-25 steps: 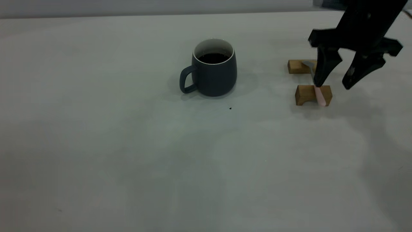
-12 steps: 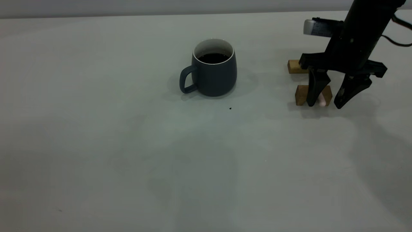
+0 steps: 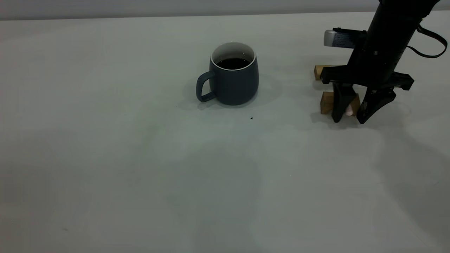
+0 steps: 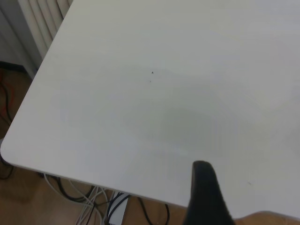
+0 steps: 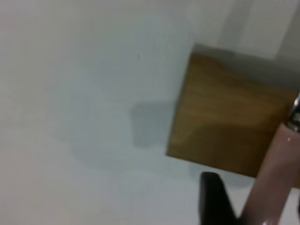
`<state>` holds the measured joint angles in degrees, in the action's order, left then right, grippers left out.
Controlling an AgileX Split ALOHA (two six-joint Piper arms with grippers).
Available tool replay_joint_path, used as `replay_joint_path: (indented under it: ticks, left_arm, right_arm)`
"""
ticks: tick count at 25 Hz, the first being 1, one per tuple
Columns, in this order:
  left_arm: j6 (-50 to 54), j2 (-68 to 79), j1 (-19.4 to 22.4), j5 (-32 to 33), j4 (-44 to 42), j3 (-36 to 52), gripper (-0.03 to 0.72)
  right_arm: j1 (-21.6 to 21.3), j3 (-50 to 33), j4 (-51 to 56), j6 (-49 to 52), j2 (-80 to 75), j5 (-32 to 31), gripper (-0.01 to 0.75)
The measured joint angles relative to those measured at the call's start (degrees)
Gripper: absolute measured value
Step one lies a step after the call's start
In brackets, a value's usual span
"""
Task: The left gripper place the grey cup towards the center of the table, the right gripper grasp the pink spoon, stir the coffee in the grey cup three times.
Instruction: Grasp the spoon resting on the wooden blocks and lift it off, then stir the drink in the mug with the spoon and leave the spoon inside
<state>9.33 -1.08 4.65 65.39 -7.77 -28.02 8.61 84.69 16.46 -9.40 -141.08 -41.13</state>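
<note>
The grey cup [image 3: 232, 79] stands upright near the middle of the table [image 3: 140, 158], handle toward the left, with dark coffee [image 3: 232, 63] inside. At the right, my right gripper [image 3: 348, 121] is down at the table, open, its two fingers either side of the pink spoon [image 3: 350, 111], which rests on a wooden block [image 3: 326, 102]. In the right wrist view one finger [image 5: 213, 201] sits right beside the pink handle [image 5: 274, 178]. The left gripper [image 4: 206, 197] shows only in its wrist view, parked over the table's corner.
A second wooden block [image 3: 318, 72] lies behind the first, partly hidden by the right arm. A tiny dark speck [image 3: 251, 118] marks the table in front of the cup. The left wrist view shows the table's edge [image 4: 28, 159], with cables on the floor below.
My right gripper has come down from above the blocks to table height, shifted slightly left, and its fingers have narrowed around the spoon's pink handle. The cup has not moved.
</note>
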Motion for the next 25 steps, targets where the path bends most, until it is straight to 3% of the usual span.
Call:
replay_joint_path:
  ticks: [4, 5, 14, 19, 25]
  left_arm:
    - [0.0, 0.0, 0.0, 0.0, 0.0, 0.0, 0.567]
    - [0.0, 0.0, 0.0, 0.0, 0.0, 0.0, 0.567]
    - [0.0, 0.0, 0.0, 0.0, 0.0, 0.0, 0.567]
    - [0.0, 0.0, 0.0, 0.0, 0.0, 0.0, 0.567]
    - [0.0, 0.0, 0.0, 0.0, 0.0, 0.0, 0.567]
  right_arm:
    - [0.0, 0.1, -2.3, 2.6, 0.0, -1.6, 0.139]
    - [-0.1, 0.1, -3.1, 3.5, 0.2, -2.2, 0.118]
    - [-2.2, 0.1, -5.1, 5.8, 9.6, -9.0, 0.124]
    - [-1.7, 0.1, 16.9, -2.8, 15.3, -12.4, 0.124]
    - [-1.7, 0.1, 45.8, -12.4, 12.7, -23.5, 0.124]
